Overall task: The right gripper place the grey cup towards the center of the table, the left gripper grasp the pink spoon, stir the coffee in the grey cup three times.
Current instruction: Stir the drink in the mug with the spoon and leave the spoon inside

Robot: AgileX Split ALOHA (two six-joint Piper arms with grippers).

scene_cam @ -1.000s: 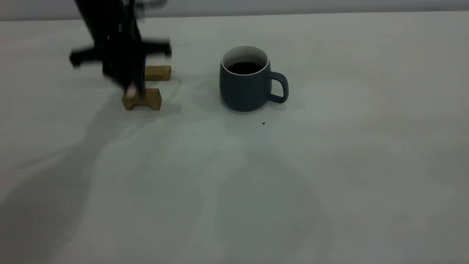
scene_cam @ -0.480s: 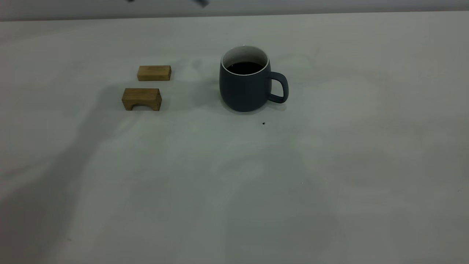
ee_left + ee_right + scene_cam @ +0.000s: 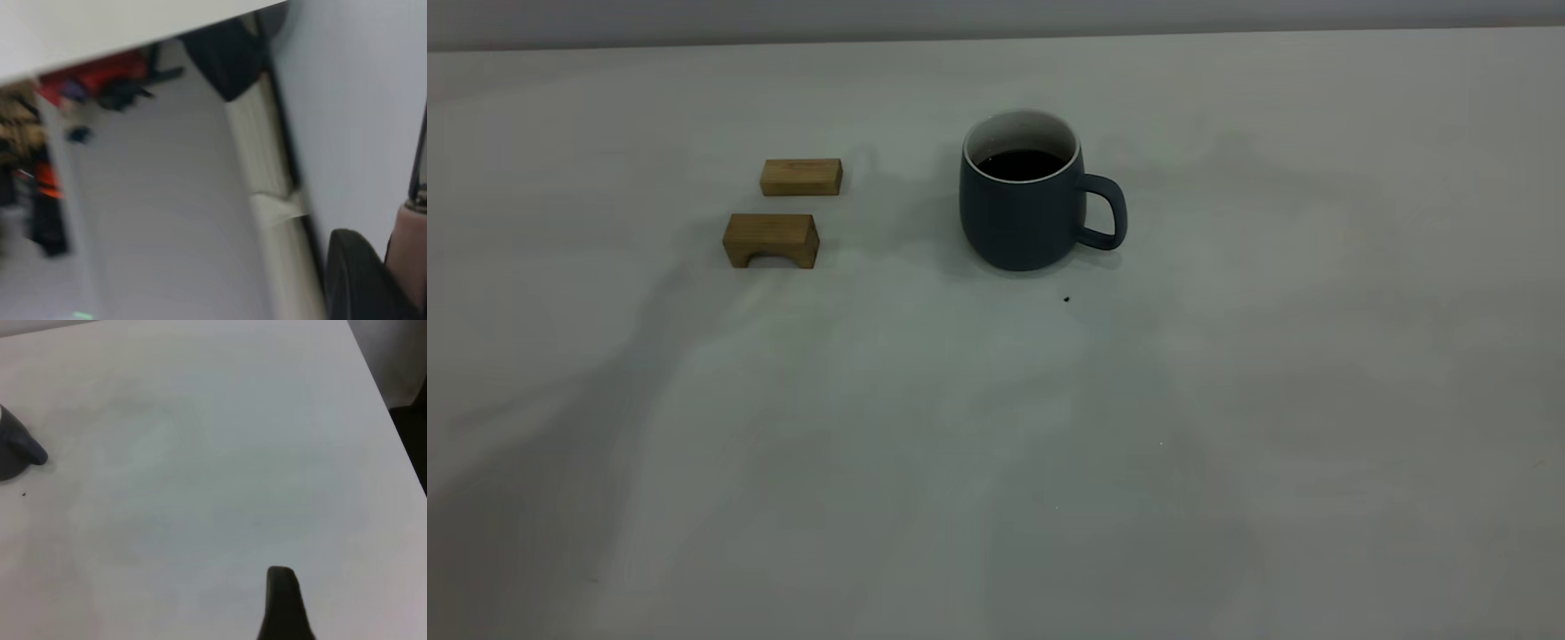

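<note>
Two grippers logged, each seen only through its own wrist camera.

Left gripper (image 3: 383, 267): we see the pale pink handle of the pink spoon (image 3: 412, 247) lying against the inner face of a rounded black finger (image 3: 357, 283), with a dark strip of the gripper on the handle's other side. We read the jaws as closed narrow on that handle. The spoon's bowl is out of frame, so we cannot give its tilt. Past the jaws this camera looks off the table's edge at blurred room clutter.

Right gripper (image 3: 283, 607): a single black part of it shows, so we cannot tell whether the jaws are wide or narrow. Nothing lies at that part. It hangs over bare table (image 3: 200, 453), well apart from the grey cup (image 3: 17, 450), of which this camera catches just the handle side.

Exterior view:
- The cup stands upright at about 12 o'clock from the table's middle, with its loop handle pointing to 3 o'clock.
- The coffee (image 3: 1021, 164) lies dark and flat, well below the white rim.
- A tiny black speck (image 3: 1066, 300) sits on the table at 5 o'clock of the cup, near its base.
- Two wooden blocks lie at 9 o'clock of the cup, apart from it. The plain block (image 3: 801, 177) is the farther back. The arched block (image 3: 771, 240) is just beside it at its 7 o'clock.
</note>
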